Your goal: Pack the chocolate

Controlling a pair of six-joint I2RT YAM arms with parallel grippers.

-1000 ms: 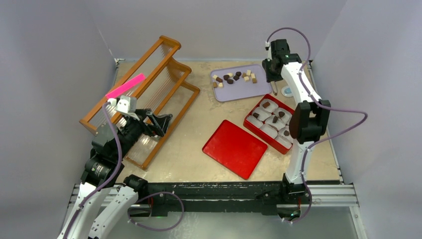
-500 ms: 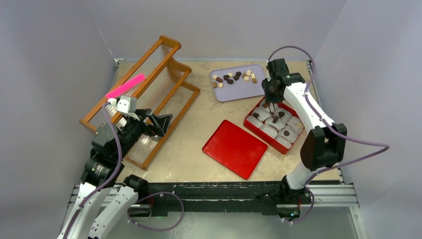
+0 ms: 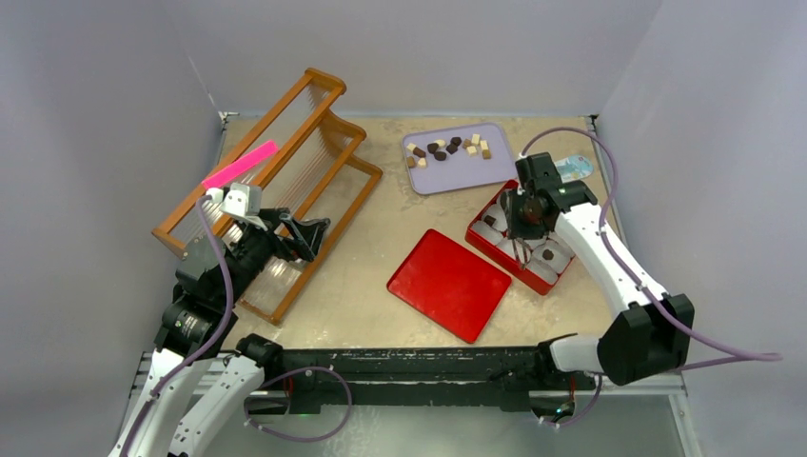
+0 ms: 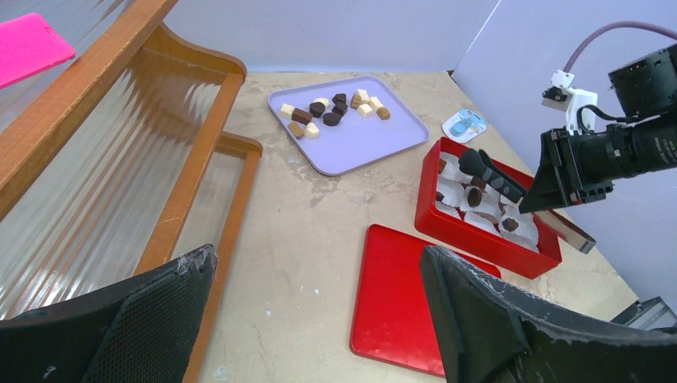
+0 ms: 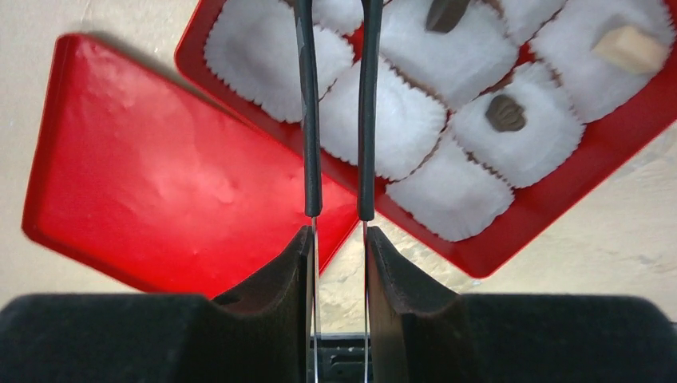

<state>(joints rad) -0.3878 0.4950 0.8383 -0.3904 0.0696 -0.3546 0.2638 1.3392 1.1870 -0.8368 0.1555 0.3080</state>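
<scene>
Several loose chocolate pieces [image 3: 447, 148] lie on a lavender tray [image 3: 495, 171] at the back. A red box [image 3: 479, 238] of white paper cups holds a few pieces, such as a dark one [image 5: 505, 113] and a cream one [image 5: 631, 48]. My right gripper [image 3: 525, 211] hangs over the box, shut on tweezers [image 5: 367, 120]. Their tips run out of the right wrist view, so I cannot tell if they carry anything. The flat red lid [image 3: 447, 284] lies left of the box. My left gripper [image 4: 318, 259] is open and empty, far left by the rack.
A wooden rack [image 3: 314, 143] with ribbed clear panels fills the left side, and a pink strip [image 3: 240, 164] rests on its top rail. A small blue-and-white object [image 3: 574, 168] lies at the back right, beside the tray. Grey walls close in the table.
My right arm has swung from the back by the lavender tray forward to above the red box, tweezers still in its grip. The left arm has not moved.
</scene>
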